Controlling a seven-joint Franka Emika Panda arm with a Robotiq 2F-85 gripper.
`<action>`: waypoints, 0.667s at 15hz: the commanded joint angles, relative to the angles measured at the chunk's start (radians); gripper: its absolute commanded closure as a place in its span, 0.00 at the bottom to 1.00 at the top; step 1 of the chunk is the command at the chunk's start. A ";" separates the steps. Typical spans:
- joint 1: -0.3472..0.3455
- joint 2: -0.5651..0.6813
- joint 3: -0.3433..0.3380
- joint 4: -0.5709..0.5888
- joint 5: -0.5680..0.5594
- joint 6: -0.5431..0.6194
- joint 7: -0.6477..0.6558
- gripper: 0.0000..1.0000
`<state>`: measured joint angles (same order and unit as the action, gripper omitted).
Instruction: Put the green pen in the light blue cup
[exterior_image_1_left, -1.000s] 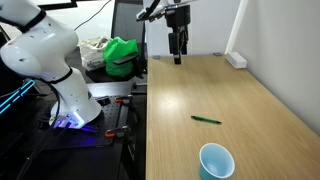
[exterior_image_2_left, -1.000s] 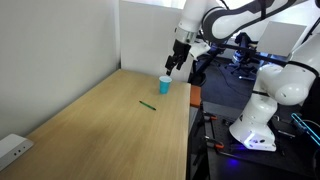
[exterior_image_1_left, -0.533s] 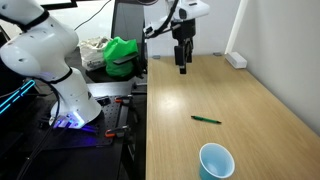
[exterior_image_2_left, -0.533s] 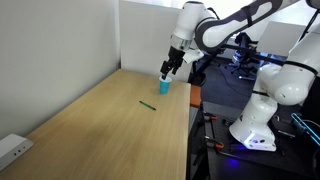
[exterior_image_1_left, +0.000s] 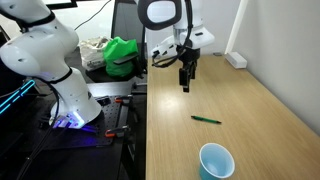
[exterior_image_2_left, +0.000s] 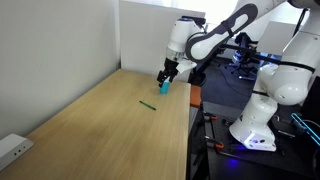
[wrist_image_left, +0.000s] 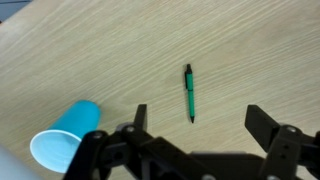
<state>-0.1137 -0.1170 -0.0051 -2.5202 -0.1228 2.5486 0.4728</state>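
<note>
The green pen (exterior_image_1_left: 206, 120) lies flat on the wooden table, also visible in the other exterior view (exterior_image_2_left: 148, 104) and in the wrist view (wrist_image_left: 189, 91). The light blue cup (exterior_image_1_left: 216, 162) stands upright near the table's front edge; it also shows in an exterior view (exterior_image_2_left: 165, 85), partly behind the gripper, and in the wrist view (wrist_image_left: 64, 135). My gripper (exterior_image_1_left: 186, 84) hangs above the table, open and empty, some way from the pen. In the wrist view its two fingers (wrist_image_left: 195, 128) are spread wide, with the pen just beyond them.
The wooden table (exterior_image_1_left: 240, 100) has a white power strip (exterior_image_1_left: 236, 60) at its far corner by the wall, also seen in an exterior view (exterior_image_2_left: 12, 148). A green bag (exterior_image_1_left: 122, 55) and the white base of my arm stand beside the table.
My gripper has moved down and along the table toward the pen and cup. The pen and cup have not moved.
</note>
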 joint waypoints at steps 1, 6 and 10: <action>-0.006 0.090 -0.029 0.037 -0.007 0.038 -0.056 0.00; 0.003 0.208 -0.070 0.092 -0.030 0.073 -0.108 0.00; 0.016 0.315 -0.101 0.166 -0.040 0.138 -0.114 0.00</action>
<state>-0.1132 0.1126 -0.0784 -2.4240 -0.1446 2.6393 0.3728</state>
